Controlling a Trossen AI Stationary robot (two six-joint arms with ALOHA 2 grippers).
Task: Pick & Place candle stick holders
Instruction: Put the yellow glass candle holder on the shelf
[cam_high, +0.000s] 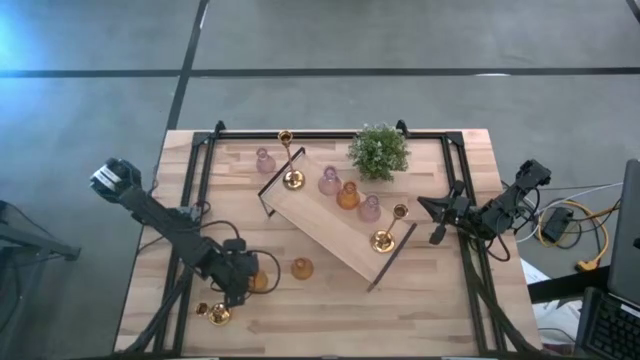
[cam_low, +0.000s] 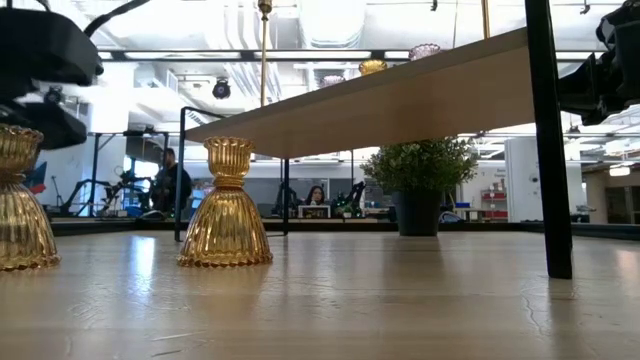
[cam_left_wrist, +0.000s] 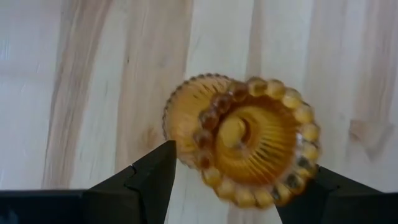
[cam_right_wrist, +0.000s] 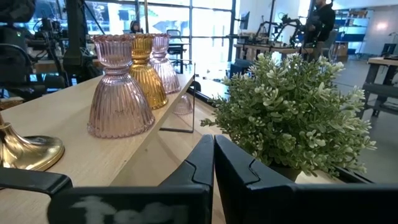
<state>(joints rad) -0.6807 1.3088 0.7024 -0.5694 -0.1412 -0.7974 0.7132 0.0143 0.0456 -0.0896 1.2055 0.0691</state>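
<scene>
A: Where the left gripper (cam_high: 243, 281) hangs at the near left of the table (cam_high: 330, 310), list its state.

B: Item one, left gripper: fingers (cam_left_wrist: 146, 177) spread, one to each side of an amber holder (cam_left_wrist: 245, 140) that stands on the wood below. The wrist view looks straight down into its beaded cup. Whether the pads already touch the glass I cannot say; the view is poor there.

A: Step in hand?

B: Picking, by my judgement. The fingers bracket the holder but have not closed on it. Next move: close on it, lift straight up, carry it far and right to the wooden tray (cam_high: 310, 212).

A: Axis of the piece?

B: Long axis vertical, cup up, wide skirt down on the table.

A: Neighbours?

B: Second amber holder (cam_high: 301, 268) just to its right, upright. A gold holder (cam_high: 217, 314) nearer, at the table's near left corner.

A: The tray?

B: It runs diagonally across the table's middle and carries pink, amber and gold holders.

A: Other arm?

B: Right gripper (cam_right_wrist: 213, 163): fingers pressed together, holding nothing, waiting at the right edge near the potted plant (cam_high: 378, 152).
</scene>
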